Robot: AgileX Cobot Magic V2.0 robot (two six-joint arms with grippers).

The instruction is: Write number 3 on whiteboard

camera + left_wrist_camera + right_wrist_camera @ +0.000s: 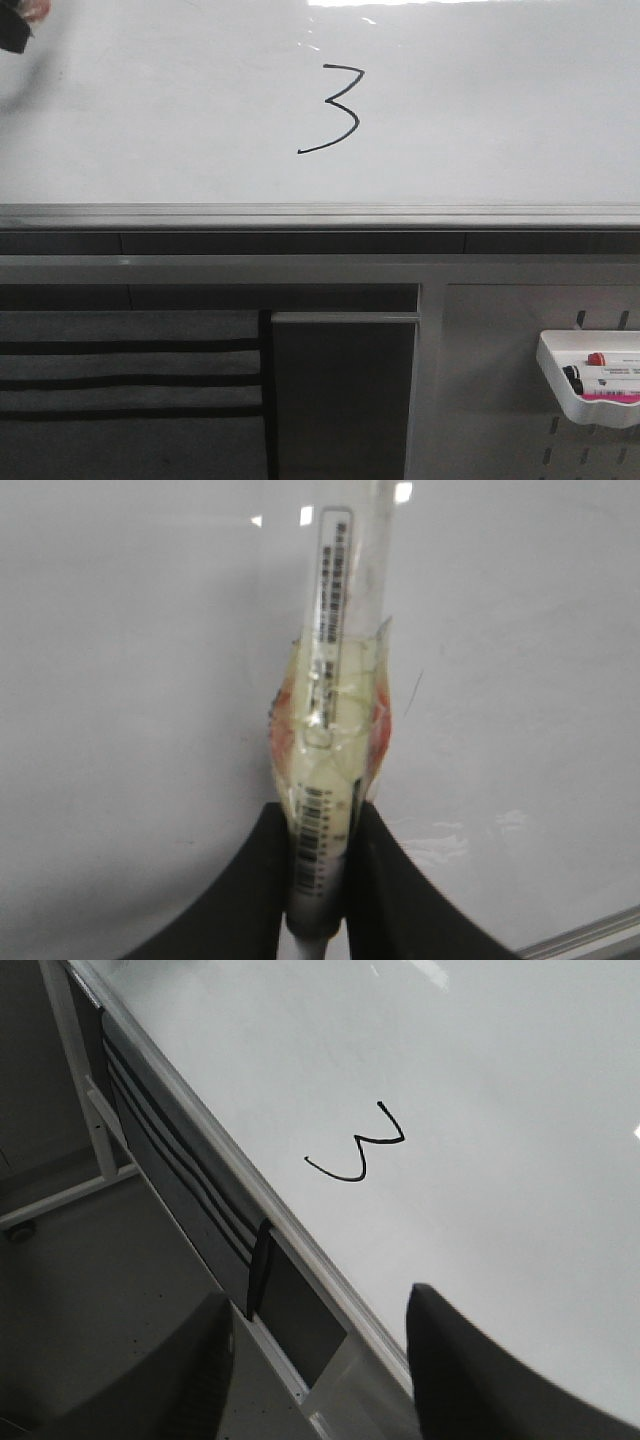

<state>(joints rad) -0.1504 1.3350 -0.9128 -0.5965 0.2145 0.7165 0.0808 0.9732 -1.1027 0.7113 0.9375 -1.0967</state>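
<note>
A thin black number 3 (335,110) stands on the glossy whiteboard (500,110), a little left of its middle. The right wrist view shows the number 3 (360,1145) turned sideways on the whiteboard (520,1110). My left gripper (320,825) is shut on a marker (330,680) wrapped in yellowish tape. The marker points away over bare whiteboard (120,680), and its tip is cut off by the frame edge. My right gripper (320,1295) is open and empty. It hangs near the board's grey bottom rail (300,1250), apart from the digit.
A small white marker tray (560,400) holding markers hangs on the pegboard at the lower right. Grey frame panels (345,390) sit below the rail (320,215). A dark blurred shape (14,36) pokes in at the board's top left corner.
</note>
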